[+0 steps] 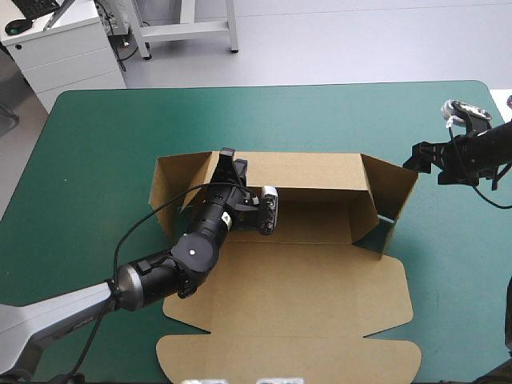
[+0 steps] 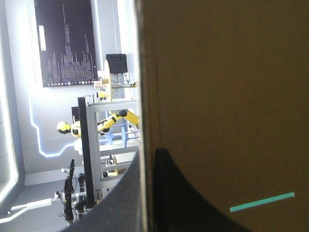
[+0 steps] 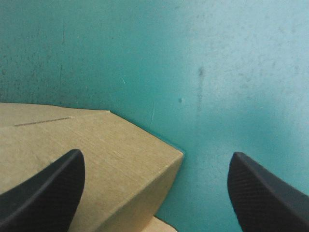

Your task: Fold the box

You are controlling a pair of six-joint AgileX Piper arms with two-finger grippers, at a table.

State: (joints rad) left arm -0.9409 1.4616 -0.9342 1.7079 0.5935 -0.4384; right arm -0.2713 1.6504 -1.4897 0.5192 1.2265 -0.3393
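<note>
Brown box (image 1: 304, 280) is lying crosswise: left gripper (image 1: 230, 160) is pinching its far wall, right gripper (image 3: 155, 162) is hovering open off its right end.

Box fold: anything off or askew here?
Nothing is damaged or spilled. The box is only half formed. Its far wall stands up, pinched by the left gripper. The right end flap splays outward at an angle and is not tucked. The right gripper is open at that corner.
</note>
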